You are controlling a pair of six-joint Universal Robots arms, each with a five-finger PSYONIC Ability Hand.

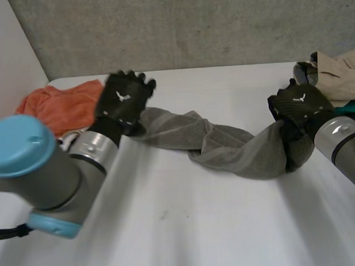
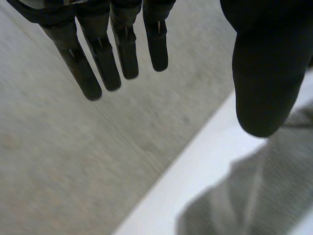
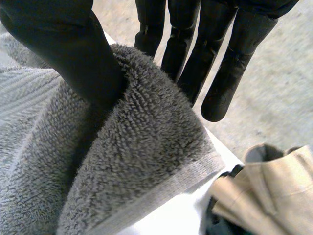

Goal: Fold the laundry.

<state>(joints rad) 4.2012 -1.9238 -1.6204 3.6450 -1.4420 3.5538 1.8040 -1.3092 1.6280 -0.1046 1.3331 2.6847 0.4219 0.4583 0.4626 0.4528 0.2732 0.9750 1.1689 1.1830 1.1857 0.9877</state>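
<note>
My left hand (image 1: 122, 100) and my right hand (image 1: 297, 104) are both matte black, each with a small white mark on its back. The fingers (image 2: 126, 54) are slim and dark, rounded at the tips, with a fine seam running down each, and the thumb (image 2: 266, 73) is much thicker and blunter. Behind each hand sits a silvery wrist ring (image 1: 97, 151), and my left arm (image 1: 47, 177) is a thick grey cylinder with a round light-blue cap (image 1: 18, 146) on its joint and a second light-blue rim (image 1: 53, 224) lower down.
</note>
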